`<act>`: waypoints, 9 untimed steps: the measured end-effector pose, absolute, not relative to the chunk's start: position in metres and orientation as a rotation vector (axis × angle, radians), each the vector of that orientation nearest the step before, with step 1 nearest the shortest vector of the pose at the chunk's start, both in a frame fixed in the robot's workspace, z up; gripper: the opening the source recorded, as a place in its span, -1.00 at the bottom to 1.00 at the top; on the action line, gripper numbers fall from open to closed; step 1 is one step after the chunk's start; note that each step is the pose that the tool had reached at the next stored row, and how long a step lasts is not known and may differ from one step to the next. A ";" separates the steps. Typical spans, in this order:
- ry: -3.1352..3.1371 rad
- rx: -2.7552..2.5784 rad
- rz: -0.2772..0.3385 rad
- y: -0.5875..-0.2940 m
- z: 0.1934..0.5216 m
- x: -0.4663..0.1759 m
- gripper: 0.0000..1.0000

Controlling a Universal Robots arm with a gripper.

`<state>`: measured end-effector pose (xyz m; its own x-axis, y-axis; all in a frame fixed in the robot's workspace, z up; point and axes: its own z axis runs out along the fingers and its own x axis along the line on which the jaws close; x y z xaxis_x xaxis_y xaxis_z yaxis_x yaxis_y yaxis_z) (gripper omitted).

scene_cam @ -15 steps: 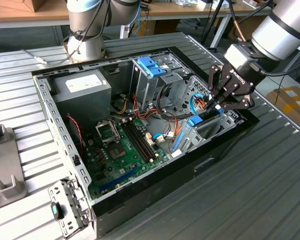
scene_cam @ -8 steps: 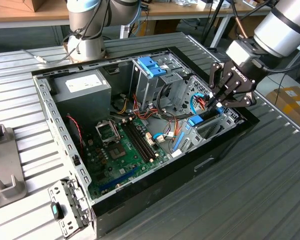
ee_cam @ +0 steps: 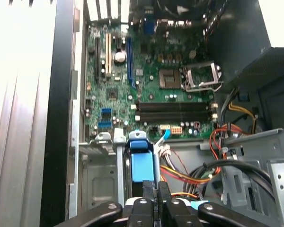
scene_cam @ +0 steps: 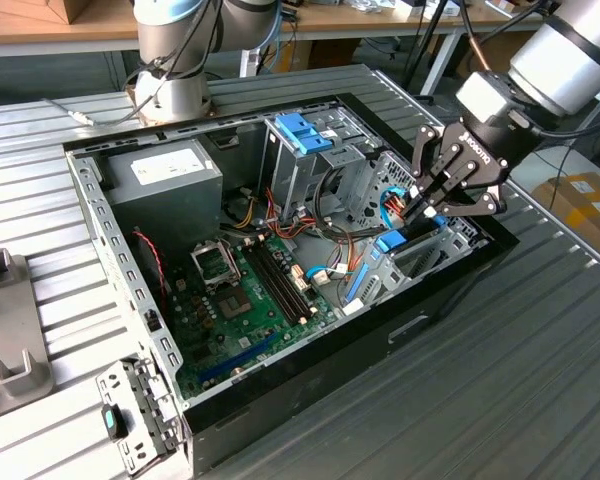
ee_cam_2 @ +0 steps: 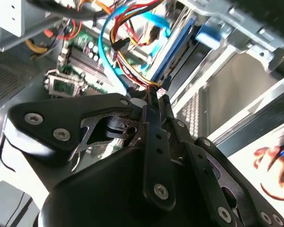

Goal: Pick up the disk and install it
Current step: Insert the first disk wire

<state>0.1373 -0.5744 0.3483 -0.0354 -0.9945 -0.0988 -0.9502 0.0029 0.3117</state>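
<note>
The disk (scene_cam: 394, 243) stands on edge in the low drive bay at the exterior view's right end of the open computer case (scene_cam: 90, 200). Only its blue rail and end tab show. In the first wrist view the disk's blue tab (ee_cam: 142, 163) lies just ahead of my fingertips. In the second wrist view the disk's blue rail (ee_cam_2: 176, 49) runs along the bay wall. My gripper (scene_cam: 418, 208) hangs right above the disk with its fingers closed on something thin between them; it shows again as the gripper (ee_cam: 155, 191) and the gripper (ee_cam_2: 152, 94) in both wrist views.
A grey power-supply box (scene_cam: 166, 176) fills the case's far corner. A tall metal cage with a blue bracket (scene_cam: 305, 131) stands beside the bay. Loose cables (scene_cam: 280, 225) cross above the motherboard (scene_cam: 245, 295). The arm's base (scene_cam: 172, 70) stands behind the case.
</note>
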 end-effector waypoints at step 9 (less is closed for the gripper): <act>-2.064 2.013 -0.522 -0.575 0.345 0.139 -0.66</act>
